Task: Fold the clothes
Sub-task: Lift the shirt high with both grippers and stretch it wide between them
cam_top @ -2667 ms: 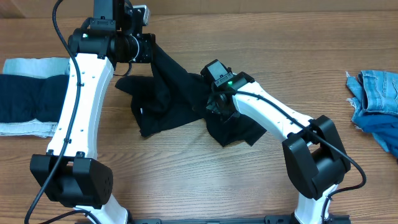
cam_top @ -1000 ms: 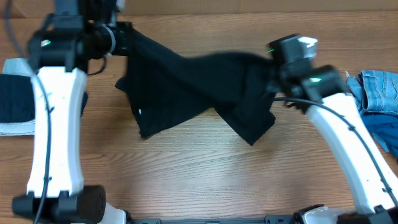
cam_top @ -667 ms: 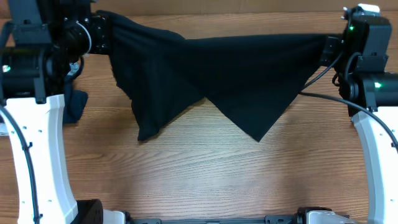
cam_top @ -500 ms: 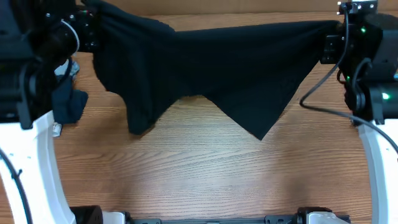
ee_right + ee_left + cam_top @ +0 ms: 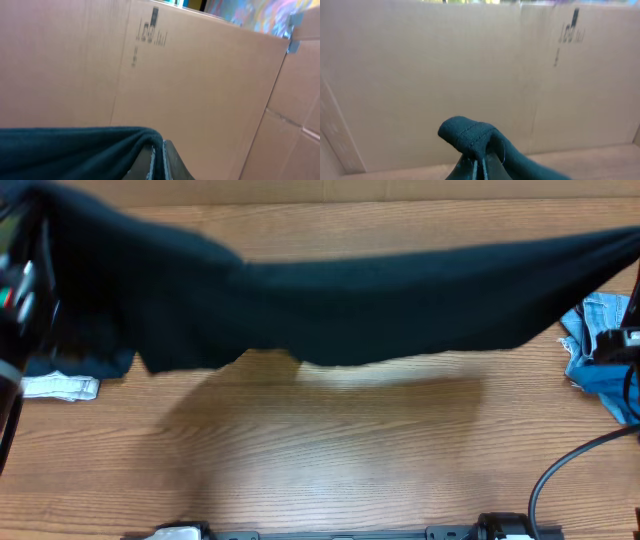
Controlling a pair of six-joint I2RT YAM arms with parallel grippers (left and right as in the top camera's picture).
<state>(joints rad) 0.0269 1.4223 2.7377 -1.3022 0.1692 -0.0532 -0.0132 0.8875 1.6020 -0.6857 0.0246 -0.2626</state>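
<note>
The black garment (image 5: 330,300) of the clothes hangs in the air as a wide band stretched from the left edge to the right edge of the overhead view, above the wooden table (image 5: 330,470). My left gripper (image 5: 481,169) is shut on a hemmed corner of the garment (image 5: 470,132), which bunches over the fingertips. In the right wrist view my right gripper (image 5: 162,162) pinches the other end of the black garment (image 5: 75,150), jaws shut on its folded edge. In the overhead view the left gripper is blurred at the left edge and the right gripper's fingers are out of frame.
Light-blue denim (image 5: 592,325) and a bright blue piece (image 5: 612,392) lie at the table's right edge. At the left a dark navy piece (image 5: 100,365) rests on pale cloth (image 5: 60,387). A cardboard wall (image 5: 470,65) stands behind the table.
Both arms have spread far apart and risen. The black garment left the table, went from a crumpled heap to a taut band, and now hangs close under the overhead camera.
</note>
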